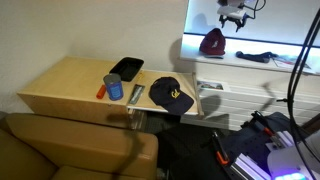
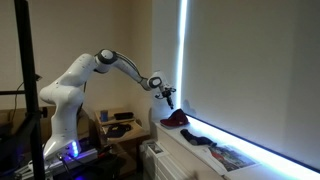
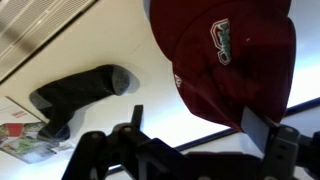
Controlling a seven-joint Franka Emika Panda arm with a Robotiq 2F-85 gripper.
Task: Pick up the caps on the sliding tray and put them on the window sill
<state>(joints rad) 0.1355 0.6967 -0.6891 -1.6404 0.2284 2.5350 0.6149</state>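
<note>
In an exterior view the camera looks down on the whole worktop [image 1: 70,80] from nearby. In an exterior view it stands well back, facing along the window sill [image 2: 235,150]. The wrist view sits close over the maroon cap [image 3: 225,60], which all three share.

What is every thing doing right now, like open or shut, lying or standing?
red cap: lying on the window sill, not held.
blue cap: lying on the tray, not picked up yet.
tool: open, empty, above the red cap.
blue can: standing upright on the desk.
</note>
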